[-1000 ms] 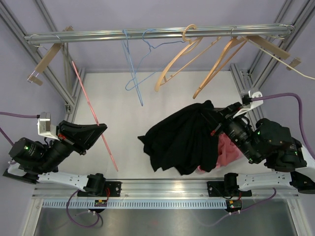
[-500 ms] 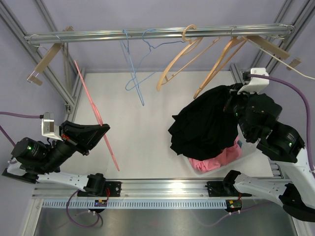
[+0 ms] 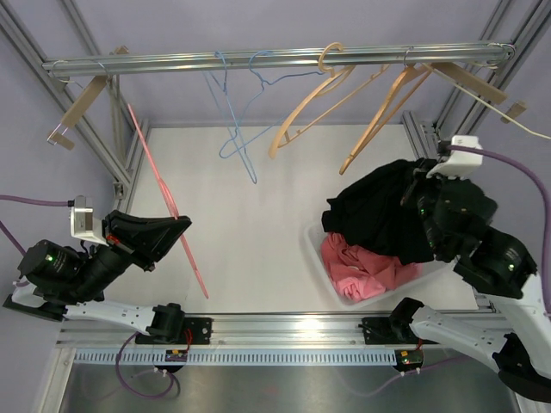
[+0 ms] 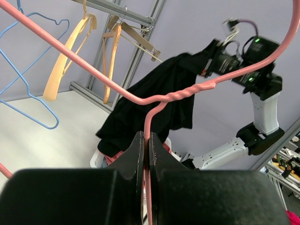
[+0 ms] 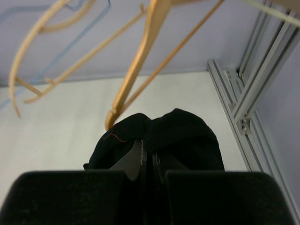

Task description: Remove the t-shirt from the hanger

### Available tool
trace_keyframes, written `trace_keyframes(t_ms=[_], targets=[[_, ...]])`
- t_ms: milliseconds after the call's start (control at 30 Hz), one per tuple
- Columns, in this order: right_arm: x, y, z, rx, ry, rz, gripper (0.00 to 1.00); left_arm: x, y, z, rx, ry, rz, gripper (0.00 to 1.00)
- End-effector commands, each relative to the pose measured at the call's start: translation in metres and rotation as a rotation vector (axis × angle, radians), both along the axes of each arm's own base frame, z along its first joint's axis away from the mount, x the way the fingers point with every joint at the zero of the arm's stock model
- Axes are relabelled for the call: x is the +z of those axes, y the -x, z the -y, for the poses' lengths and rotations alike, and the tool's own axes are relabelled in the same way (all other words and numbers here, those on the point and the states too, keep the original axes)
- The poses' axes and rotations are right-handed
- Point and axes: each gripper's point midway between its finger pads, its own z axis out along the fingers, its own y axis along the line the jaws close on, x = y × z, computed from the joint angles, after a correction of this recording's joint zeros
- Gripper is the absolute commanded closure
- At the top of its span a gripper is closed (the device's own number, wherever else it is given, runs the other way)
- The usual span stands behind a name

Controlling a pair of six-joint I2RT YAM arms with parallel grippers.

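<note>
Top view: my left gripper (image 3: 178, 224) is clamped on the pink wire hanger (image 3: 155, 168), which is bare and slants up toward the rail (image 3: 258, 60). Way over on the other side, my right gripper (image 3: 417, 191) is mostly buried in the black t-shirt (image 3: 379, 211). The shirt is bunched up and hangs over the far side of the white bin (image 3: 312, 249), which has a pink garment (image 3: 357, 271) in it.

Left wrist cam: fingers pinched tight on the hanger wire just below its twisted neck. The shirt is well off in the background, dangling from my other arm.

Right wrist cam: fingers squeezed together with black fabric caught between them and the shirt bulging out just past the tips. Wooden hangers (image 5: 140, 61) hang overhead.
</note>
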Motion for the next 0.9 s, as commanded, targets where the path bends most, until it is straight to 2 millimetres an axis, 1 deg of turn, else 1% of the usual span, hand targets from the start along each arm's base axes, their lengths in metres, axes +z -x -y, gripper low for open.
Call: trace_keyframes(t_ms=[0,33,67,133,167,200,233,267,333,367,467,533,567,600,633,667,700,733,767,800,833,867], targets=[[-0.048,-0.004,0.003,-0.064,-0.04,-0.071,1.0,0.018,-0.001,-0.008,0.0,0.068,-0.007,1.0],[-0.064,-0.005,0.002,-0.071,-0.046,-0.099,1.0,0.02,-0.002,-0.009,0.001,0.072,-0.008,1.0],[-0.099,-0.008,-0.006,-0.079,-0.062,-0.161,1.0,0.02,-0.002,-0.01,0.005,0.072,-0.008,1.0],[-0.131,-0.005,-0.009,-0.083,-0.096,-0.2,1.0,0.022,-0.004,-0.011,0.018,0.07,-0.01,1.0],[-0.165,-0.004,-0.014,-0.083,-0.108,-0.257,1.0,0.023,-0.005,-0.011,0.024,0.065,-0.007,1.0],[-0.177,-0.001,-0.014,-0.082,-0.128,-0.272,1.0,0.023,-0.007,-0.012,0.034,0.062,-0.01,1.0],[-0.194,0.001,-0.022,-0.063,-0.164,-0.308,1.0,0.025,-0.008,-0.012,0.043,0.056,-0.006,1.0],[-0.223,0.003,-0.025,-0.059,-0.15,-0.359,1.0,0.026,-0.009,-0.012,0.05,0.053,-0.005,1.0],[-0.256,0.006,-0.038,-0.046,-0.177,-0.444,1.0,0.031,-0.012,-0.014,0.069,0.051,-0.005,1.0],[-0.277,0.007,-0.042,-0.043,-0.17,-0.488,1.0,0.033,-0.012,-0.011,0.078,0.04,0.005,1.0],[-0.314,0.006,-0.063,-0.011,-0.223,-0.564,1.0,0.036,-0.016,-0.008,0.11,0.034,0.009,1.0],[-0.325,0.008,-0.074,0.019,-0.27,-0.583,1.0,0.037,-0.016,-0.008,0.114,0.043,0.004,1.0],[-0.33,0.008,-0.075,0.025,-0.287,-0.58,1.0,0.039,-0.016,-0.009,0.115,0.068,-0.002,1.0],[-0.329,0.01,-0.074,0.026,-0.297,-0.576,1.0,0.039,-0.016,-0.008,0.112,0.083,-0.003,1.0],[-0.325,0.011,-0.074,0.032,-0.305,-0.566,0.95,0.043,-0.015,-0.009,0.106,0.115,-0.008,1.0],[-0.323,0.014,-0.069,0.031,-0.299,-0.565,0.87,0.043,-0.014,-0.007,0.101,0.122,-0.008,1.0],[-0.308,0.017,-0.066,0.052,-0.326,-0.526,0.77,0.041,-0.012,-0.001,0.097,0.107,-0.003,1.0],[-0.3,0.02,-0.063,0.064,-0.32,-0.508,0.65,0.046,-0.012,0.001,0.095,0.126,-0.002,1.0],[-0.282,0.026,-0.057,0.081,-0.337,-0.478,0.41,0.049,-0.011,0.005,0.094,0.13,0.001,1.0],[-0.275,0.029,-0.053,0.086,-0.338,-0.469,0.31,0.05,-0.008,0.019,0.091,0.101,0.011,1.0],[-0.257,0.032,-0.053,0.111,-0.352,-0.446,0.24,0.053,-0.007,0.025,0.094,0.096,0.018,1.0],[-0.251,0.039,-0.048,0.122,-0.346,-0.449,0.14,0.054,-0.006,0.032,0.093,0.088,0.023,1.0]])
